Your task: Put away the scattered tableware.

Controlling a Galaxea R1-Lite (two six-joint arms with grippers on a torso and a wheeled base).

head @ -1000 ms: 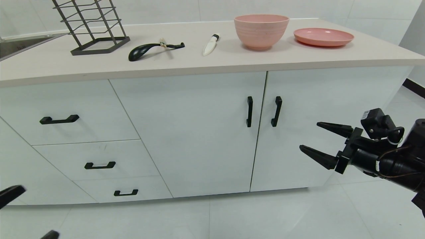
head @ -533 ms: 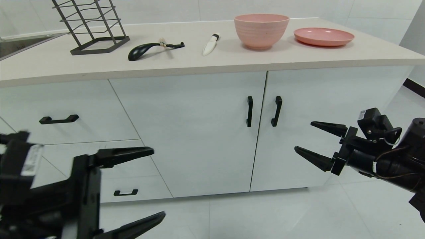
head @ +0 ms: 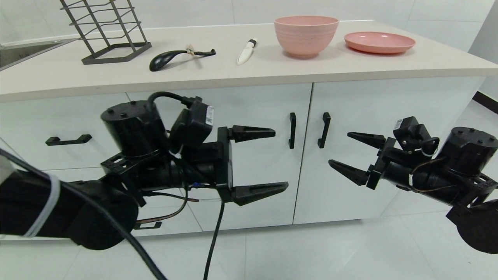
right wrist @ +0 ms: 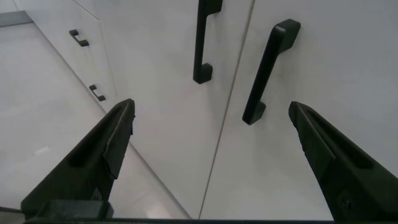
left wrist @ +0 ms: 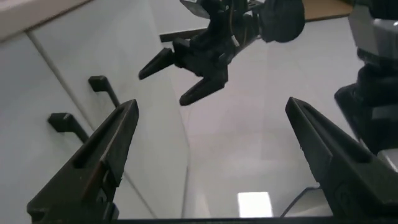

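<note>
On the counter lie a black ladle, a white knife with a black handle, a pink bowl and a pink plate. My left gripper hangs open in front of the cabinet's left door, well below the counter. My right gripper is open too, facing the right door beside the two black door handles. Neither gripper holds anything. The left wrist view shows the right gripper across from my own open fingers.
A black wire rack stands at the counter's far left, next to a sink. Three drawers with black pulls sit to the left of the doors. White tiled floor spreads below the cabinet.
My left arm has swung up from the lower left edge to the middle, in front of the cabinet. My right gripper has shifted slightly left and up toward the door handles.
</note>
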